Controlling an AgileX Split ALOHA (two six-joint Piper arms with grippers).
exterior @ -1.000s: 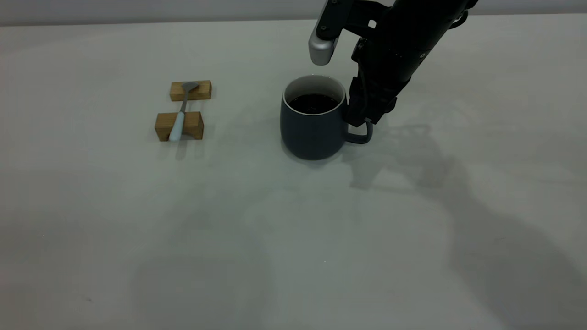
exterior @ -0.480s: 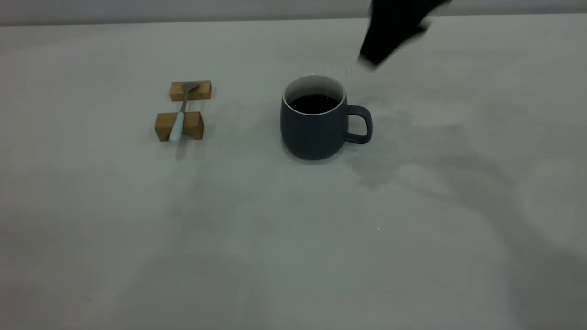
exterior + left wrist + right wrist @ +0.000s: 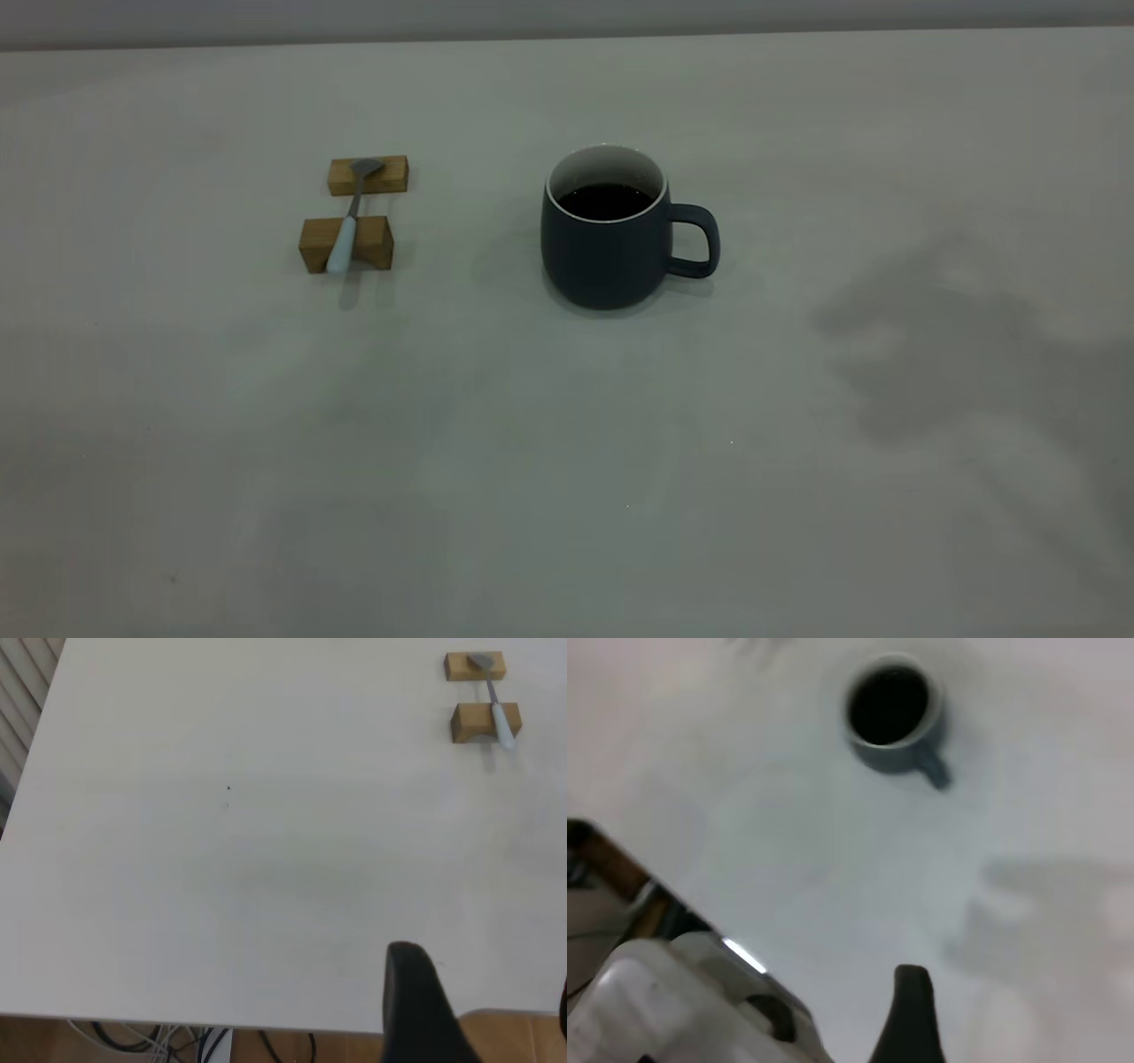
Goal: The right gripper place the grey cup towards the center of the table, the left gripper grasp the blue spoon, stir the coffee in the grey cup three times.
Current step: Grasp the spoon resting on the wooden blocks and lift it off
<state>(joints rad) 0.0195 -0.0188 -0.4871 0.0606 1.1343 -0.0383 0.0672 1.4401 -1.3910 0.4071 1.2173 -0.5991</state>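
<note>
The grey cup (image 3: 607,257) stands upright near the middle of the table (image 3: 567,461), handle to the right, with dark coffee (image 3: 605,201) inside; the right wrist view shows the cup (image 3: 897,722) from high above. The blue spoon (image 3: 341,245) lies across two wooden blocks at the left, also visible far off in the left wrist view (image 3: 501,719). No arm shows in the exterior view. My left gripper (image 3: 490,1010) hangs open above the table's edge, far from the spoon. My right gripper (image 3: 833,1019) is open and empty, well away from the cup.
Two small wooden blocks (image 3: 372,175) (image 3: 372,245) carry the spoon. The table's edge (image 3: 177,1020) shows in the left wrist view, with cables below it. An arm's shadow (image 3: 939,346) falls on the table at the right.
The right gripper, which stood at the cup's handle a second ago, has let go, risen and withdrawn up and right out of the exterior view. Cup and spoon have not moved.
</note>
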